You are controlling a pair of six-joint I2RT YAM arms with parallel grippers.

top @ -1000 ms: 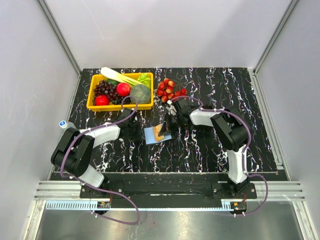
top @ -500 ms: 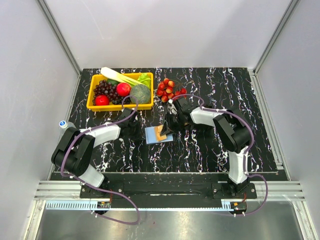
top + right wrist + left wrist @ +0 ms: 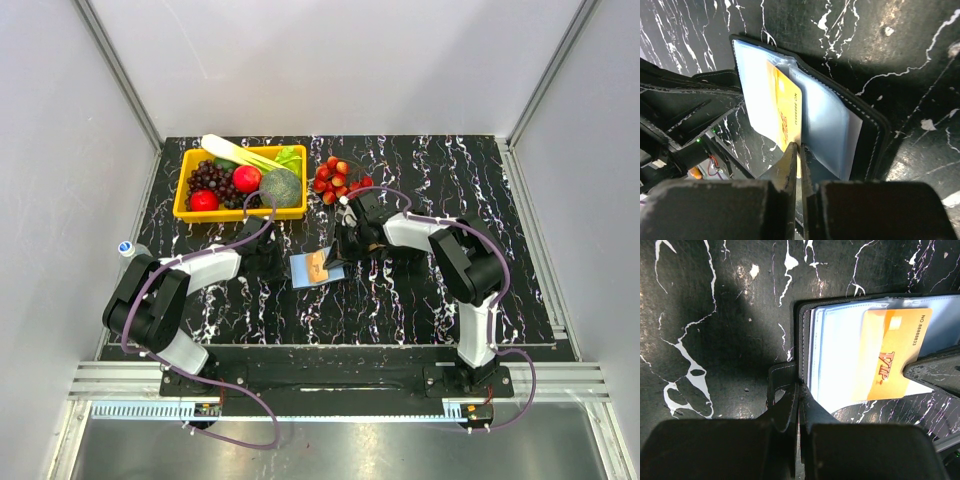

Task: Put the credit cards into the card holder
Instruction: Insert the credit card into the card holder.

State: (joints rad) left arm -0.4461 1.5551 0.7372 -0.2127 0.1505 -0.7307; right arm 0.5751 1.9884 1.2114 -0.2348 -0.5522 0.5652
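Marbled black tabletop [image 3: 420, 300] carried the open holder [image 3: 303, 274] at centre. Clamped on its left tab, the left end effector [image 3: 799, 390] seemingly anchored it. The right end effector [image 3: 800, 150] pinched the card [image 3: 892, 360], presumably to sleeve it.

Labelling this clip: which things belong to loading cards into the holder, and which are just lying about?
In the job: black folding card holder, light-blue inside; orange-gold plastic card; left gripper, shut on the holder's cover; right gripper, shut on the card's edge.
Lying about: yellow plastic basket of fruit and vegetables; heap of red strawberries; small blue-capped bottle.
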